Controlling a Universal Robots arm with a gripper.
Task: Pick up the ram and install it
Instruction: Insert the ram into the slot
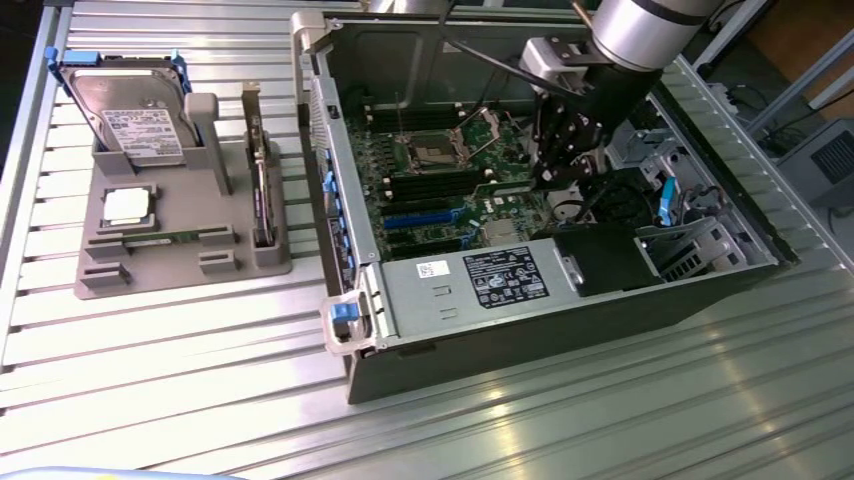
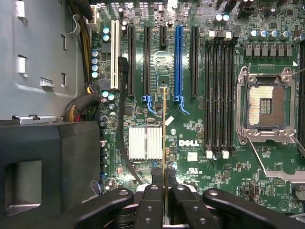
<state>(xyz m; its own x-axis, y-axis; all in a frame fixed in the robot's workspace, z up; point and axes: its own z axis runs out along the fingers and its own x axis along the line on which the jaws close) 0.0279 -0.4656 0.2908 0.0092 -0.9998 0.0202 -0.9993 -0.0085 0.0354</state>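
**Black fingers (image 2: 153, 198) clamped on the ram (image 2: 164, 129); memory slots (image 2: 219, 95) not yet reached**

Step in hand, as I judge it: carry and line-up, with pick-up done and seating not begun. The gripper (image 2: 164, 187) is almost fully closed. Its two inner fingers pinch the ram on its flat faces, and nothing else is in its hold. From the exterior view, the gripper (image 1: 571, 175) hangs inside the open computer case (image 1: 534, 330), low over the motherboard (image 2: 190, 129).

Position: the ram is in the air, not in any of the memory slots, which all look vacant. It stands near them but off to one side, the side away from the processor socket (image 2: 267, 105), over the expansion-slot area.

Orientation: the ram shows edge-on as a thin pale line running out from between the fingers. Its flat faces are upright, and its long axis runs parallel to the memory slots. I cannot tell which edge carries the contacts.

What the next move calls for, in my estimate:
- A sideways shift toward the memory slots with no twist, since the axis already agrees with theirs.
- Centring over a single slot.
- The white latches (image 2: 209, 153) at the slot ends standing open.
- The notch matched to the slot key before a square, straight press.
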